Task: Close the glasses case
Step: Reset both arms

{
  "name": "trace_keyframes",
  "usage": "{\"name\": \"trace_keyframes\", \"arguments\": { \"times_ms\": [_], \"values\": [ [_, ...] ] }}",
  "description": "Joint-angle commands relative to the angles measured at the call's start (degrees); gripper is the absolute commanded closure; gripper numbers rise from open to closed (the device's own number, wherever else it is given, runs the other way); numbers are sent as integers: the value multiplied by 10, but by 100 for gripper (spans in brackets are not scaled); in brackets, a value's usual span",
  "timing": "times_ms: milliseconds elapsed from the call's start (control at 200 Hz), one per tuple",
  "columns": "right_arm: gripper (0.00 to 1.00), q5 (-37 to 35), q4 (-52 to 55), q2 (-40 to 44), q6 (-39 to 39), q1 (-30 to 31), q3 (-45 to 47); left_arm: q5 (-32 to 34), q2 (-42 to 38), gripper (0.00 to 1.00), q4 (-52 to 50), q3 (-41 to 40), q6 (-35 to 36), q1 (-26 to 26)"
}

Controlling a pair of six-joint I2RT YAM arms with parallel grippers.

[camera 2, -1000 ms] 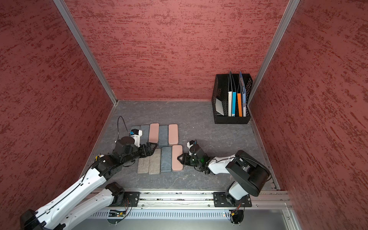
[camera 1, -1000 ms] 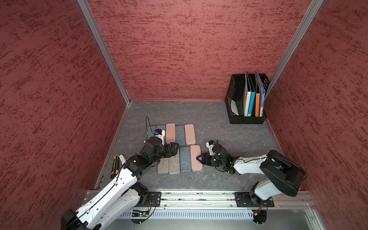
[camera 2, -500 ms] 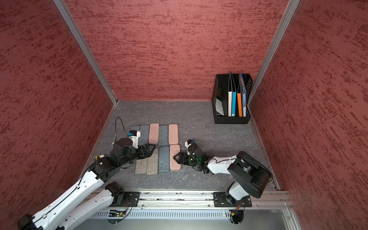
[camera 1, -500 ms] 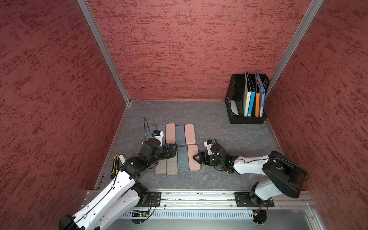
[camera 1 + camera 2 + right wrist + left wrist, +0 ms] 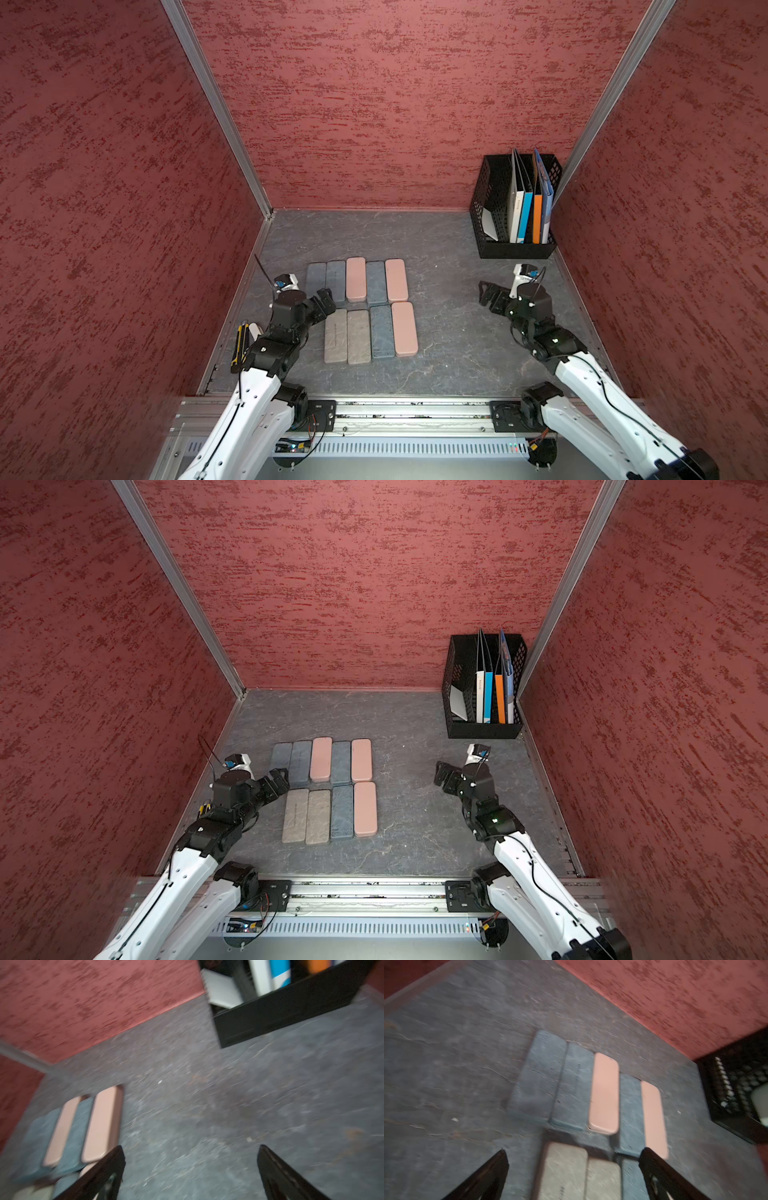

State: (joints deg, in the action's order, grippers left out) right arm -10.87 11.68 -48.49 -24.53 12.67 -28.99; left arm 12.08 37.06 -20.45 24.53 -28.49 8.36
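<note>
Nine glasses cases (image 5: 376, 283) lie flat on the grey slate-look table (image 5: 449, 345), a little left of its middle, packed long side to long side in two rows. The back row (image 5: 321, 759) counts five: two blue-grey, one pink, one blue-grey, one pink. The front row (image 5: 318, 817) counts four: two stone-grey, one blue, one pink. Every case we can see has its lid down. The left gripper (image 5: 323, 300) sits at the left end of the block, by the gap between the rows and just beside the outermost cases; we cannot tell whether it touches them. It is released and grasps nothing. In the blurred left wrist view its fingers (image 5: 494, 1174) stand wide apart, with the stone-grey cases showing between them. The right gripper (image 5: 490, 294) is well apart from the cases, off to the right, near the black file holder (image 5: 515, 249) in the far right corner, where folders (image 5: 525, 216) stand upright. It too is released and empty: in the right wrist view its fingers (image 5: 104, 1169) are spread over bare table. A yellow and black tool (image 5: 240, 347) lies at the table's left edge, beside the left arm.
</note>
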Motion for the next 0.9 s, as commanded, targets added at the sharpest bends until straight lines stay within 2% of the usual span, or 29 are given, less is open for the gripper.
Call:
{"name": "trace_keyframes", "arguments": {
  "times_ms": [0,50,125,225,321,361,456,501,526,551,591,621,661,706,746,811,862,897],
  "values": [
    [1,-18,-68,-67,55,-72,0,89,-1,0,152,-50,61,-45],
    [1,-17,-116,-94,56,-95,-1,59,-7,0,220,-72,93,-74],
    [1,-47,-248,-126,99,-97,22,43,-2,0,390,-144,135,-101],
    [1,-56,-463,-204,165,-98,70,22,78,0,557,-198,166,-143],
    [1,-67,-550,-289,199,-100,77,-13,204,0,636,-181,155,-161],
    [1,-56,-537,-290,206,-99,70,-32,250,0,669,-166,171,-159],
    [1,-48,-645,-346,211,-107,89,-61,356,0,742,-132,180,-162],
    [1,-26,-572,-338,209,-109,66,-72,425,0,813,-125,192,-155],
    [2,-23,-576,-346,210,-110,58,-85,460,0,853,-121,215,-147],
    [1,-19,-580,-365,217,-110,50,-104,466,0,823,-110,236,-131],
    [1,-1,-535,-369,220,-110,27,-62,489,0,784,-74,249,-108],
    [1,2,-541,-374,223,-110,26,-70,514,0,783,-54,261,-106],
    [1,5,-538,-371,222,-111,27,-69,498,0,704,-30,264,-96],
    [1,4,-546,-372,223,-111,30,-75,513,0,770,-46,265,-101],
    [1,7,-543,-370,223,-111,31,-84,497,0,731,-45,254,-108],
    [1,28,-582,-378,227,-112,53,-72,506,0,750,-46,261,-102],
    [1,27,-671,-409,237,-110,77,-68,504,0,745,-43,260,-101],
    [1,27,-633,-396,232,-110,71,-68,507,0,749,-44,262,-101]
  ]
}}
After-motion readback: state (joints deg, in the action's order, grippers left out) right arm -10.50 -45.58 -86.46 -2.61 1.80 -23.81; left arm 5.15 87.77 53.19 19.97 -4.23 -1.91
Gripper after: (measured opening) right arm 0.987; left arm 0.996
